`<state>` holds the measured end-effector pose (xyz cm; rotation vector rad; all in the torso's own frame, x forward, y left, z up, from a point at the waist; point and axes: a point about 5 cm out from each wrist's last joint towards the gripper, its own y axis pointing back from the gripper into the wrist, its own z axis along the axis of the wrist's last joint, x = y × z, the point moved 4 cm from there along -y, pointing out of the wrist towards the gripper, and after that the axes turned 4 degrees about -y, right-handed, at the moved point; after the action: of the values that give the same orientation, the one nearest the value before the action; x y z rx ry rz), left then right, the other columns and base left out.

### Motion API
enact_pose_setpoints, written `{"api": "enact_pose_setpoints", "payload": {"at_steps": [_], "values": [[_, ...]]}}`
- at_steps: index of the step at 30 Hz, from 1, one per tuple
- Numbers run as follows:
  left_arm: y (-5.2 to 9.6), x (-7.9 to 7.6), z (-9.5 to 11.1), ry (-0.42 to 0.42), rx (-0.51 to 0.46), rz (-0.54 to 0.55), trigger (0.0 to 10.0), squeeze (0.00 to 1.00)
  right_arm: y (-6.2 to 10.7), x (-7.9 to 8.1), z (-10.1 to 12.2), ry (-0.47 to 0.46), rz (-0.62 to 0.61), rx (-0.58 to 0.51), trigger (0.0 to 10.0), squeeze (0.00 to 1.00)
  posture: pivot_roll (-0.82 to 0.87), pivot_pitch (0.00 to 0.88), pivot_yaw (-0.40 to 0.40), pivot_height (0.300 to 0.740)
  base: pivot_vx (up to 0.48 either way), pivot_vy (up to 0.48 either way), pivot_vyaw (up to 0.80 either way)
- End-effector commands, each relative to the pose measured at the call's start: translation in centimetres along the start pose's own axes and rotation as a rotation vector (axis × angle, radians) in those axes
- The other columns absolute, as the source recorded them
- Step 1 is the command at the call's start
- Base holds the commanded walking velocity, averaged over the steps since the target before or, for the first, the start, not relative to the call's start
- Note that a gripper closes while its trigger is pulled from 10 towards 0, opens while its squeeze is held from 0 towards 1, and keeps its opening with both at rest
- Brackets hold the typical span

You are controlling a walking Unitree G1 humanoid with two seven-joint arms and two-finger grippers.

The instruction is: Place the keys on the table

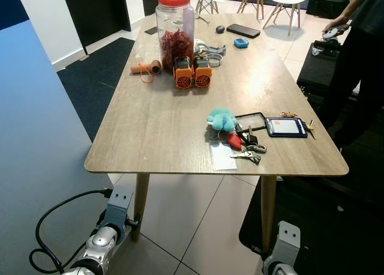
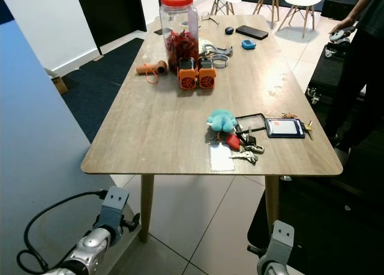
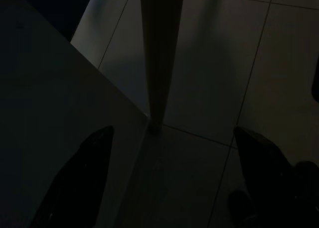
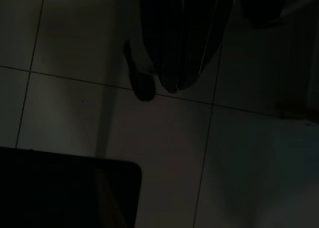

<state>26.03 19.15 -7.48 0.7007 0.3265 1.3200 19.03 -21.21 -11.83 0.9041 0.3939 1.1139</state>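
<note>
A wooden worktop (image 1: 168, 119) is being viewed from above by the robot's head camera. The keys (image 1: 246, 149) are lying on the worktop near its front edge, toward the robot's right, bunched with a red tag (image 1: 235, 142) and touching a teal plush toy (image 1: 221, 120). A white card (image 1: 222, 157) is lying just beside the keys, at the very edge. A blue badge holder (image 1: 286, 126) with a black strap is resting just to the right. Farther back, a clear jar with a red lid (image 1: 174, 27) is standing behind two orange devices (image 1: 192, 73), and a black phone (image 1: 243, 30) is lying at the far end. A person (image 1: 360, 53) is standing at the right side. Both arms are hanging low over the tiled floor: the left gripper (image 3: 169, 178) is being held with its fingers apart beside a worktop leg (image 3: 158, 54); whether the right gripper's fingers are apart cannot be told in the dark wrist view.
</note>
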Motion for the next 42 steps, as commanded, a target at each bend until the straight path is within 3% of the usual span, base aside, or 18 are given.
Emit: {"api": "enact_pose_setpoints", "payload": {"at_steps": [1, 9, 18, 23, 27, 37, 42], "values": [[0.1, -0.2, -0.4, -0.025, 0.013, -0.019, 10.0, 0.00, 0.2, 0.0, -0.8, 0.027, 0.007, 0.017, 10.0, 0.00, 0.01, 0.000, 0.047, 0.740, 0.000, 0.000, 0.00], [0.1, -0.7, -0.7, -0.086, 0.039, -0.055, 10.0, 0.00, 0.3, -0.1, -1.2, 0.017, -0.002, 0.026, 10.0, 0.00, 0.02, 0.000, 0.053, 0.740, 0.000, 0.000, 0.00], [0.2, -0.7, -1.1, -0.071, 0.055, -0.058, 10.0, 0.00, 0.5, -0.2, -2.3, 0.007, -0.008, 0.051, 10.0, 0.00, 0.01, 0.009, 0.062, 0.740, 0.000, 0.000, 0.00], [0.1, -0.8, -1.1, -0.051, 0.049, -0.051, 10.0, 0.00, 0.6, 0.4, -2.8, 0.091, 0.030, 0.059, 10.0, 0.00, 0.00, 0.019, 0.064, 0.740, 0.000, 0.000, 0.00], [0.0, -1.2, -0.8, -0.046, 0.041, -0.056, 10.0, 0.00, 0.6, 1.3, -2.9, 0.177, 0.080, 0.065, 10.0, 0.00, 0.00, 0.024, 0.065, 0.740, 0.000, 0.000, 0.80], [-0.2, -1.4, -0.3, -0.040, 0.031, -0.045, 10.0, 0.00, 0.7, 0.9, -3.1, 0.179, 0.070, 0.074, 10.0, 0.00, 0.00, 0.027, 0.063, 0.740, 0.000, 0.000, 0.80], [-0.2, -1.3, -0.2, -0.027, 0.023, -0.033, 10.0, 0.00, 0.6, 1.7, -3.2, 0.186, 0.072, 0.077, 10.0, 0.00, 0.00, 0.027, 0.063, 0.740, 0.000, 0.000, 0.80]]}}
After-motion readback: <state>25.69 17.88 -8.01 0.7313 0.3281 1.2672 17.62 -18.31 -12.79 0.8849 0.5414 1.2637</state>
